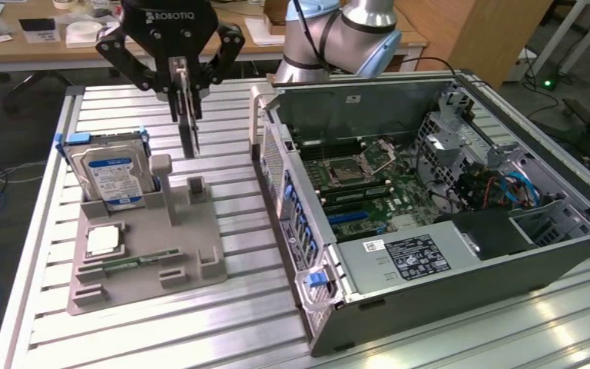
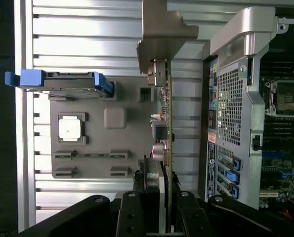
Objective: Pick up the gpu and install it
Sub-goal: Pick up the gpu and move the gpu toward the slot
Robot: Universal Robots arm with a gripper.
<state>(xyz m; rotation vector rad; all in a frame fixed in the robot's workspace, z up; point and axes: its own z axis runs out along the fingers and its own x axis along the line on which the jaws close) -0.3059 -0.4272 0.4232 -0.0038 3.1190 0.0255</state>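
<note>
The gpu is a thin dark card that hangs edge-on below my gripper, which is shut on its upper part. It is lifted clear above the grey holder tray, over the tray's far right corner. In the wrist view the gpu runs edge-on away from my gripper, with its silver end bracket at the far end. It hangs between the tray and the open computer case, which lies on its side at the exterior view's right with the motherboard exposed.
On the tray stand a blue-labelled hard drive, a square silver chip and a narrow green memory stick. The case's perforated rear wall rises close beside the card. Everything rests on a slatted aluminium table.
</note>
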